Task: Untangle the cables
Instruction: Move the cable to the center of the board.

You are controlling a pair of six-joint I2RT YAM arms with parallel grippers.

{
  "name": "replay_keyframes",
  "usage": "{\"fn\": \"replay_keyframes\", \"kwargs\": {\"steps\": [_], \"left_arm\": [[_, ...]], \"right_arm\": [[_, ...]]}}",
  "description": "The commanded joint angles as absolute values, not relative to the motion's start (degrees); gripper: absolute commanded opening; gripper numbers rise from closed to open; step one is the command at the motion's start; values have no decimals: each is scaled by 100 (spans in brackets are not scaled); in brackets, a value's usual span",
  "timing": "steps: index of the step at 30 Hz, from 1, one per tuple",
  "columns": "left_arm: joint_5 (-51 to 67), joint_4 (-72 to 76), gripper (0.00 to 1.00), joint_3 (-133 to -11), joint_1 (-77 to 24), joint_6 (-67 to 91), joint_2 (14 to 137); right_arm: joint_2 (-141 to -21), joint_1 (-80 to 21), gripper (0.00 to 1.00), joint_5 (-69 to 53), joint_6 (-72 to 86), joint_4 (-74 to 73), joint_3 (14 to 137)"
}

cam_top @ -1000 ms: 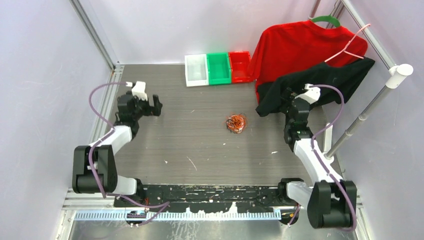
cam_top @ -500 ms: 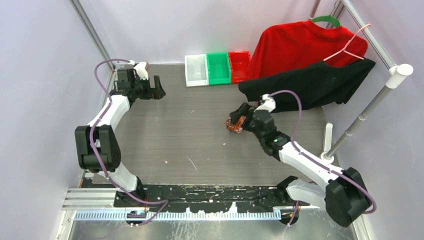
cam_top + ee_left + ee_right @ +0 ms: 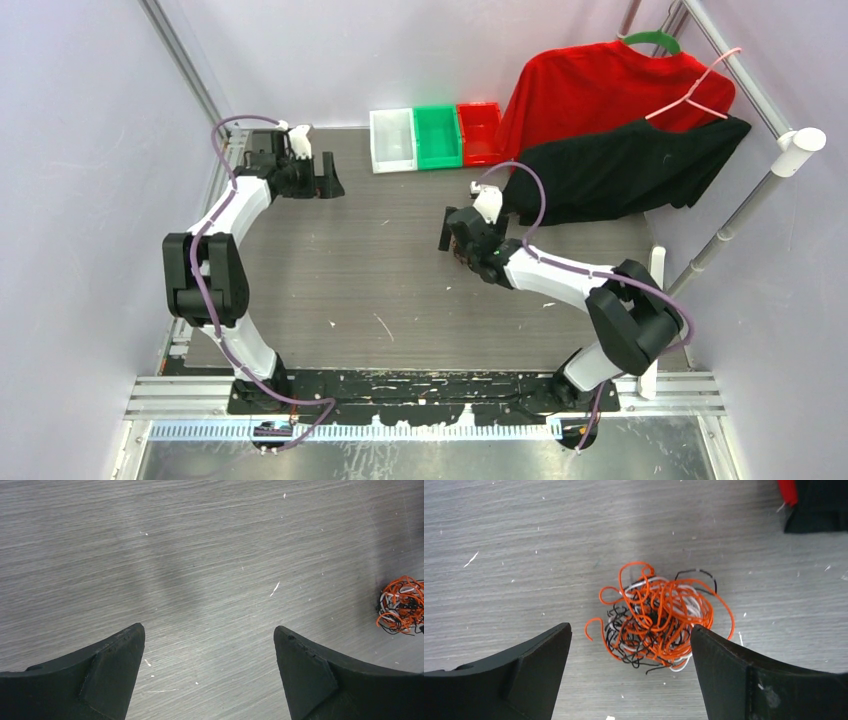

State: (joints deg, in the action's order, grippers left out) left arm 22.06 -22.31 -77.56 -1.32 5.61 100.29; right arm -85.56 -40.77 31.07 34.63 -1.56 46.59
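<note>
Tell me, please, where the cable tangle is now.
In the right wrist view, the cable tangle lies on the table between the open jaws of the right claw, near the black shirt.

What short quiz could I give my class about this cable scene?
1. True or false: the right pincer stands open above the cables.
2. Which colours make up the tangle? A) orange, black, white B) blue, yellow C) green only
3. What colour is the middle bin, between the white bin and the red bin?
Key: 1 true; 2 A; 3 green.
</note>
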Motion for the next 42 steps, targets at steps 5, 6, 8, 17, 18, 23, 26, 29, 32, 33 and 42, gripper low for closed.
{"fn": "replay_keyframes", "kwargs": {"steps": [5, 6, 8, 17, 18, 23, 26, 29, 32, 33, 42], "left_arm": [[2452, -2320, 99, -8367, -297, 547, 10237], [2393, -2334, 98, -8529, -347, 590, 10338], [2312, -2382, 97, -8880, -434, 671, 10609], [1911, -2452, 93, -10682, -668, 1099, 12076], [1922, -2493, 92, -10966, -677, 1176, 12314], [1967, -2478, 88, -11737, -776, 1431, 13000], [2006, -2341, 81, -12047, -857, 1536, 13310], [1894, -2148, 75, -12269, -928, 1666, 13568], [1923, -2062, 70, -12505, -977, 1736, 13786], [1929, -2044, 69, -12568, -990, 1750, 13849], [1612, -1768, 56, -12979, -1134, 1637, 14283]], "right_arm": [[-8601, -4065, 92, 3645, 2671, -955, 5596], [-8711, -4005, 92, 3653, 2648, -1055, 5684], [-8966, -3870, 90, 3458, 2681, -1160, 5784], [-9802, -4038, 60, 2851, 3014, -1373, 5725], [-9793, -4146, 57, 2792, 3107, -1339, 5686], [-9501, -4661, 51, 2326, 3571, -1043, 5464], [-9314, -4990, 46, 2019, 3921, -882, 5340], [-9245, -5351, 45, 2013, 4205, -924, 5301], [-9114, -5625, 45, 2159, 4393, -968, 5184], [-9046, -5668, 45, 2190, 4439, -952, 5118], [-8473, -5723, 54, 1913, 4465, -984, 4930]]}}
